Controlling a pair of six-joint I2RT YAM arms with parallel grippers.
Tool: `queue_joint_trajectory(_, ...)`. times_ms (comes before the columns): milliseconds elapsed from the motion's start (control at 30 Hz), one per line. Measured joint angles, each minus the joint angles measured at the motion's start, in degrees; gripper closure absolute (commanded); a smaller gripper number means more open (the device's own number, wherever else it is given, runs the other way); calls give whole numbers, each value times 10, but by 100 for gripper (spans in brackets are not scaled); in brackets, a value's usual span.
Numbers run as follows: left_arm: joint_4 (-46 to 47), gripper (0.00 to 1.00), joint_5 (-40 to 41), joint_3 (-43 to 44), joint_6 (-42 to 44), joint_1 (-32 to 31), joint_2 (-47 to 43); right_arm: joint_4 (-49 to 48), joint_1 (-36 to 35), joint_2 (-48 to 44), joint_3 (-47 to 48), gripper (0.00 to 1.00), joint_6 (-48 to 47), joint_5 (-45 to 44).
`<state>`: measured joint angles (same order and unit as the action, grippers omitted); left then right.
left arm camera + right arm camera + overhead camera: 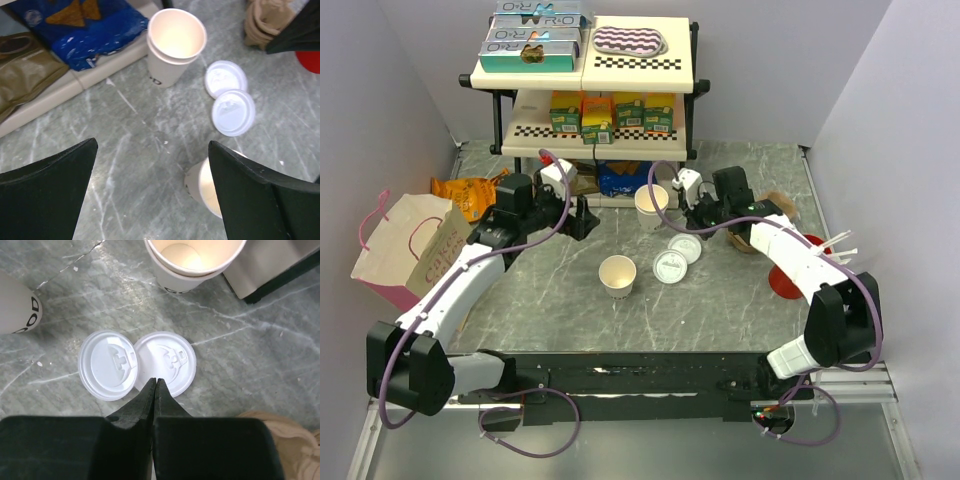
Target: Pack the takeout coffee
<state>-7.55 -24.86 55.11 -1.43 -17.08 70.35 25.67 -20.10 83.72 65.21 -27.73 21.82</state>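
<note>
The right pincer (155, 381) is pinched closed, hold unclear, in the air well above two overlapping lids (107, 364); the left pincer (152, 144) gapes, empty

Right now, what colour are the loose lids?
White, both lids; the right wrist view shows them best.

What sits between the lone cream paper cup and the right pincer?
Two touching round white plastic lids, flat on the grey marble table below the shut right pincer; clearest in the right wrist view.
</note>
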Motion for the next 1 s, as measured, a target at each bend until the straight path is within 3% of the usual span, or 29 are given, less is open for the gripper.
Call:
queue_joint_trajectory(67,0,1,-14,0,-2,-3,0,-1,0,1,0,99,-12,4)
queue_joint_trajectory(100,0,1,-19,0,-2,-4,0,0,0,1,0,84,-18,8)
queue_joint_trajectory(200,0,1,-27,0,0,-8,0,19,-3,1,0,60,-61,35)
queue_joint_trajectory(333,-10,2,-27,-1,18,-8,-5,44,-26,-13,-36,47,-192,60)
queue_joint_trajectory(533,-20,1,-21,-8,42,-9,-18,92,-94,-80,-141,47,-422,55)
queue_joint_trajectory(667,-20,1,-16,-19,45,-9,-26,112,-135,-83,-158,51,-542,45)
queue_joint_trajectory(1000,-29,1,3,-45,53,-9,-72,107,-165,-10,-155,57,-662,-2)
